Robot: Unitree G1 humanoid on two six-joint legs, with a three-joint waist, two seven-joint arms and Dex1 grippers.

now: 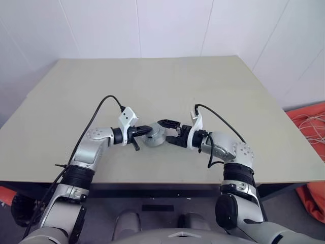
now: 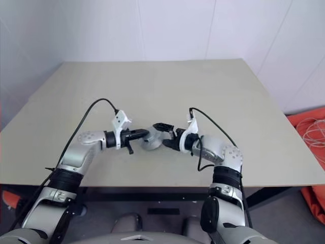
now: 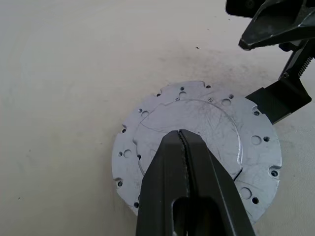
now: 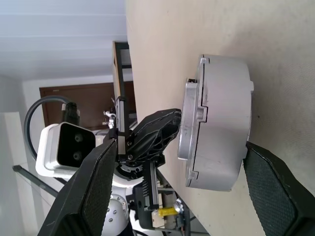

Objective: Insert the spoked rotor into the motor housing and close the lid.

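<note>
The motor housing point(image 4: 224, 123) is a squat silver-grey cylinder, its flat lid point(image 3: 197, 147) pocked with small holes, sitting on the beige desk point(image 1: 152, 81) near the front edge. White walls stand behind. The left gripper point(image 3: 183, 142), fingers together, presses on the lid; the right gripper point(image 1: 171, 133) stands spread wide beside the housing.

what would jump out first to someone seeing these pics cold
The round silver motor housing near the front middle of the beige table, its flat lid already on top. The left gripper, fingers shut, presses its tips on the lid, while the right gripper stands open just to the housing's right side, one fingertip right at its edge.
</note>
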